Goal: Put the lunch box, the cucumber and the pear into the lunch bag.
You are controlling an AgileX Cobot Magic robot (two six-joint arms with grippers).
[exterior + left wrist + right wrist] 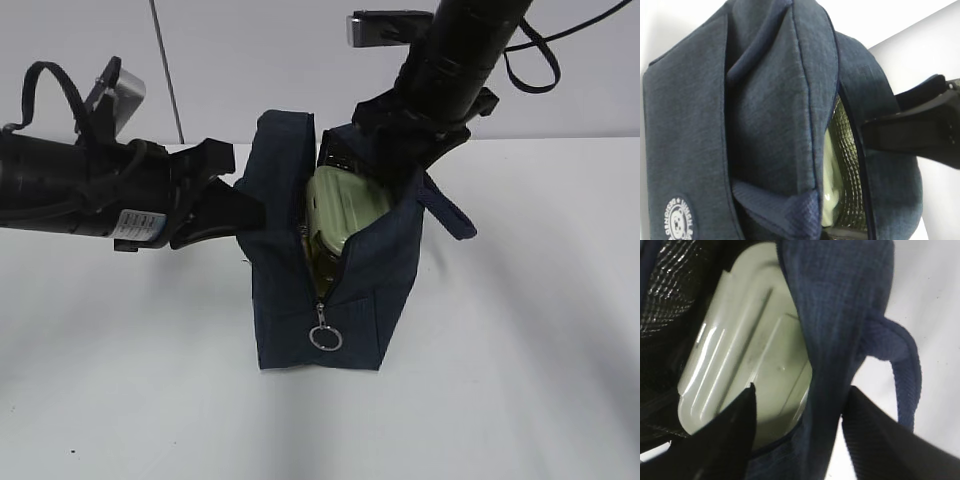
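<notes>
The navy lunch bag stands upright mid-table with its zipper open at the top. Inside it the lunch box leans on edge, its pale green lid facing up. My left gripper is shut on the bag's left wall and holds it out. My right gripper is open astride the bag's right wall, one finger inside over the lunch box and the other outside. One right finger shows in the left wrist view beside the bag's opening. The cucumber and the pear are out of view.
A metal ring pull hangs from the zipper on the bag's front. A strap handle loops out to the right of the bag. A round white logo marks the bag's side. White tabletop lies around the bag.
</notes>
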